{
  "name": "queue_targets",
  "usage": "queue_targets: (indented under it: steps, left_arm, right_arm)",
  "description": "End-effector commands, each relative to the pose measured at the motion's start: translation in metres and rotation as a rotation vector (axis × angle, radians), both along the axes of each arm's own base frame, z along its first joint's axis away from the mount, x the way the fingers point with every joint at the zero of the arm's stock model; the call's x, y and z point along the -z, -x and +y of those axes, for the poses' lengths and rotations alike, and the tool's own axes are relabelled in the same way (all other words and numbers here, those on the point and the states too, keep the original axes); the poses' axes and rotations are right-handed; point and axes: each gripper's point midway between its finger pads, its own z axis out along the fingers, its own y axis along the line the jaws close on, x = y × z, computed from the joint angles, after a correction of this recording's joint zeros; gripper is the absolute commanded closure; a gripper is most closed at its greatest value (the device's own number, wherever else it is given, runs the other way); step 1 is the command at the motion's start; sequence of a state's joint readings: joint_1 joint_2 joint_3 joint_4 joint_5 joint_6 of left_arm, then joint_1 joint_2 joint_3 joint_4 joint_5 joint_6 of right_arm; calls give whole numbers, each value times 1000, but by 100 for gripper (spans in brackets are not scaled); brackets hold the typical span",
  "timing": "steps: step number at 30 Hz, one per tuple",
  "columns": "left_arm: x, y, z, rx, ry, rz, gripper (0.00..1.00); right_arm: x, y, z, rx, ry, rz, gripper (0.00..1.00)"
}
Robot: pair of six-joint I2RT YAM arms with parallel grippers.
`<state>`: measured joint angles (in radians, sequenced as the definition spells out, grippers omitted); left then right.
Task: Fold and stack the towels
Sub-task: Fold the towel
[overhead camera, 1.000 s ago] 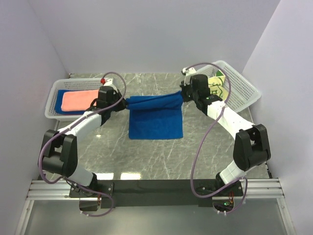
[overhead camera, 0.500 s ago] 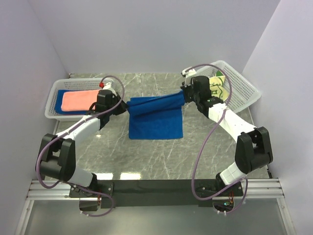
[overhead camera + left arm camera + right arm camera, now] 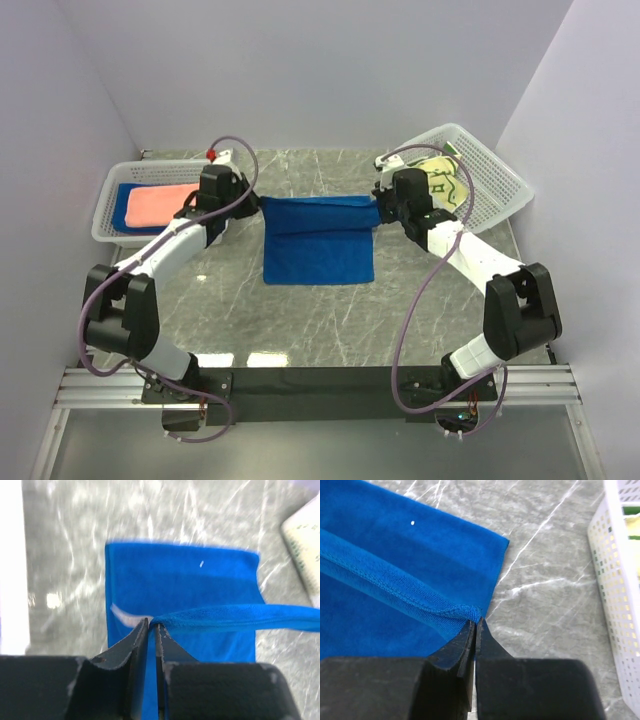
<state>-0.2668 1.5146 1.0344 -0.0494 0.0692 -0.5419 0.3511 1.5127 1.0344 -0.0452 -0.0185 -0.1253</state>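
Blue towel (image 3: 318, 245) pinched at both ends of one edge, mid-counter.

Left end effector (image 3: 151, 626): fingers nearly together, clamped on the left end of the towel's raised hem. Right end effector (image 3: 474, 622): fingers clenched on the right corner of the same hem, stitching visible just at the tips. The hem runs taut between the two, left to right, above the far part of the towel. The rest of the towel lies flat on the grey marbled counter (image 3: 300, 320), its near edge toward the arm bases. Salmon-pink towel (image 3: 160, 205) lies on top of blue cloth inside the white lattice basket (image 3: 108, 212) at far left. Pale yellow towel with green motifs (image 3: 445, 182) sits in the tilted white basket (image 3: 495, 185) at far right, just beside the right arm's wrist.
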Motion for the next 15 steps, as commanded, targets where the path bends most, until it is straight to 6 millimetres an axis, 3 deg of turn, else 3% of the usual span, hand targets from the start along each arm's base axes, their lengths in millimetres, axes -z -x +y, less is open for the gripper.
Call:
queue_targets:
  steps: [1, 6, 11, 15]
  left_arm:
    - [-37, -19, 10, -12, -71, -95, 83]
    - [-42, -19, 13, -12, -89, -102, 83]
    - [-17, -2, 11, -11, -52, -51, 83]
    - [2, 17, 2, -12, 45, 9, 80]
  right_arm:
    - [-53, -14, -7, 45, -6, -133, 100]
    - [-53, -9, -7, 36, -14, -134, 100]
    - [-34, 1, -5, 22, -24, -90, 100]
    - [-13, 14, 8, -36, -53, -10, 100]
